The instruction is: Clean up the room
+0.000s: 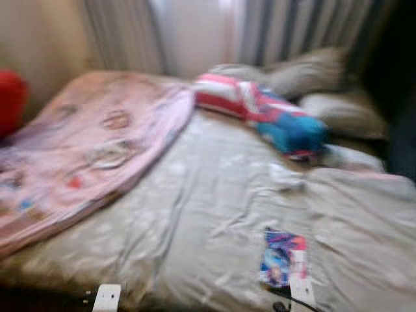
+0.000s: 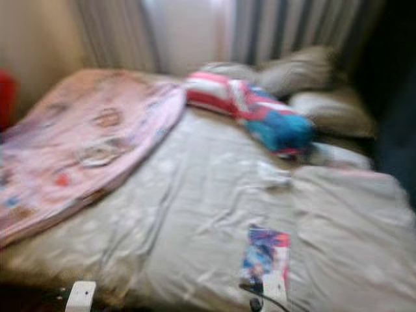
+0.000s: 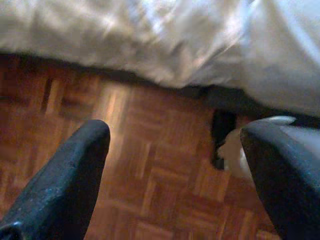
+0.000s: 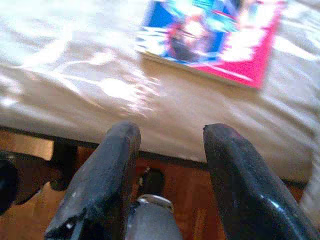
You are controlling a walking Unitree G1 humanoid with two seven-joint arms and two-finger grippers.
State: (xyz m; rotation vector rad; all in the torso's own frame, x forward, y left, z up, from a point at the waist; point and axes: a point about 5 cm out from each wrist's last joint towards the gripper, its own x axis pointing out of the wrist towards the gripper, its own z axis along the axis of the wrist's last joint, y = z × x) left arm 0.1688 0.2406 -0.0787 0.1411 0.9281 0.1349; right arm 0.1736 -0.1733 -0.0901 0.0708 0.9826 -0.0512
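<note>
A wide bed [image 1: 195, 214] with a wrinkled grey sheet lies before me. Near its front edge rests a colourful blue and pink book [image 1: 283, 257]. A small white crumpled thing [image 1: 286, 175] lies further back. A pink patterned blanket [image 1: 91, 149] covers the left side, and a rolled red-striped and blue bundle [image 1: 260, 110] lies near the pillows [image 1: 312, 71]. My right gripper [image 4: 170, 145] hangs open just in front of the bed's edge, with the book [image 4: 215, 35] beyond its fingers. My left gripper [image 3: 175, 145] is open over the parquet floor [image 3: 150, 180], beside the hanging sheet.
Striped curtains [image 1: 292, 26] and a bright window stand behind the bed. A red object [image 1: 10, 97] sits at the far left. A white blocky object [image 1: 107, 298] shows at the bed's foot. A dark shape [image 1: 400, 97] rises at the right.
</note>
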